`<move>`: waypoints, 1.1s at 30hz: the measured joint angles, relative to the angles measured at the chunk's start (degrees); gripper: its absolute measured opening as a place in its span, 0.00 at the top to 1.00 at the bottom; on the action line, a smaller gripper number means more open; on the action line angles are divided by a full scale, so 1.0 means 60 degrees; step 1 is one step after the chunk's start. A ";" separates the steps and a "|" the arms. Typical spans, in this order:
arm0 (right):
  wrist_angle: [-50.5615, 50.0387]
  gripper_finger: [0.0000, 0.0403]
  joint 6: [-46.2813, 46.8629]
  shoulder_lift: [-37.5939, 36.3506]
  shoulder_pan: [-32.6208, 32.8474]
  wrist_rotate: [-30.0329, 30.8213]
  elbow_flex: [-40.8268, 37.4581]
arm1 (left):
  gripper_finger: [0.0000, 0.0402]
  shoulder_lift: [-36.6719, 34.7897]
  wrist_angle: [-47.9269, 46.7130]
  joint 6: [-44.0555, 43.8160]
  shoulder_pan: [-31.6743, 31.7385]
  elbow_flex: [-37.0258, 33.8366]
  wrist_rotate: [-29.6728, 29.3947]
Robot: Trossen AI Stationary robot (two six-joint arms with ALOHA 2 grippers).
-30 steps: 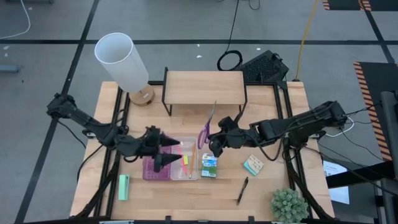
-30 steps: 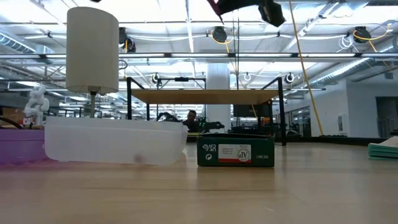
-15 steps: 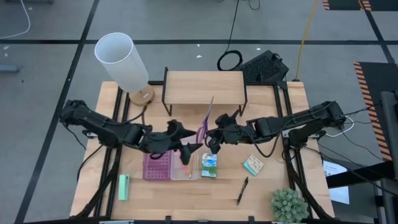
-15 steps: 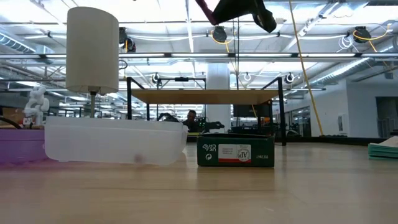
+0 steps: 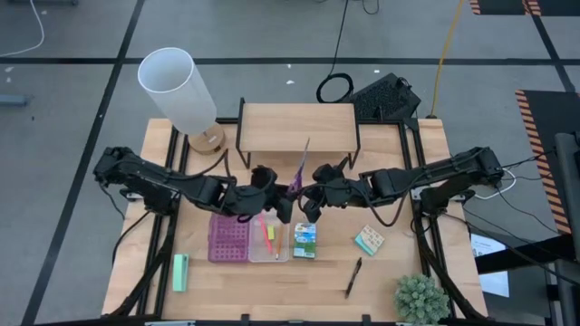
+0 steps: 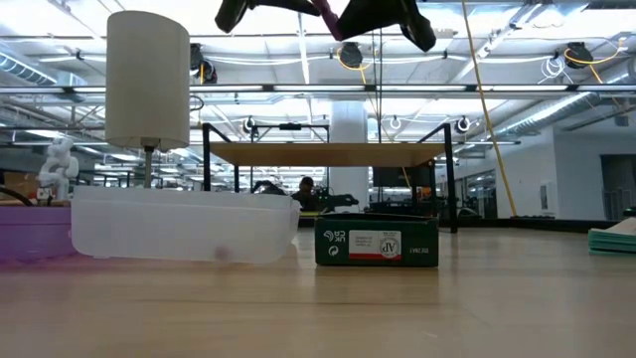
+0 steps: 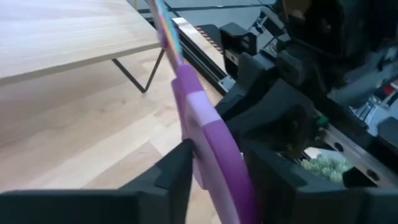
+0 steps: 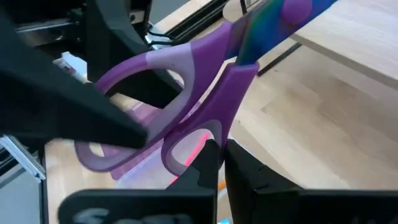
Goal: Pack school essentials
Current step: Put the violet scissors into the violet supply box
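Since a moment ago the left pincer (image 5: pixel 283 205) has come up to the scissors (image 5: pixel 298 186), held high over the worktop's (image 5: pixel 390 272) middle; it is still closing while the right pincer (image 5: pixel 309 210) clamps their stiff, slippery purple handles.

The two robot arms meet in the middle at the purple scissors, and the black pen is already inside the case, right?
Not quite. The black pen lies bare on the table, right of the case, as the high view shows. The rest holds: the left gripper and right gripper meet at the purple scissors.

"dV" mark on green packet (image 6: pixel 377 242)
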 joint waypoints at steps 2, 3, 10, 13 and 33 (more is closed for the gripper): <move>0.0037 1.00 -0.0098 -0.0001 0.0000 0.0010 0.0000 | 0.72 0.0000 -0.0038 -0.0138 -0.0005 0.0000 -0.0152; 0.0038 1.00 -0.0118 -0.0001 0.0000 0.0007 0.0000 | 0.75 0.0000 -0.0047 -0.0185 -0.0008 0.0000 -0.0234; -0.0016 0.93 -0.0186 -0.0001 0.0005 -0.0013 -0.0004 | 0.94 -0.0013 -0.0311 -0.0616 -0.0051 0.0000 -0.0304; 0.0028 0.84 -0.0077 -0.0001 0.0010 -0.0063 -0.0004 | 0.94 -0.0112 -0.0584 -0.0730 -0.0067 0.0004 -0.0052; -0.1359 0.34 -0.1409 -0.1257 -0.0113 -0.1560 -0.0004 | 0.93 -0.1364 -0.5660 -0.6764 -0.1828 -0.0309 0.0699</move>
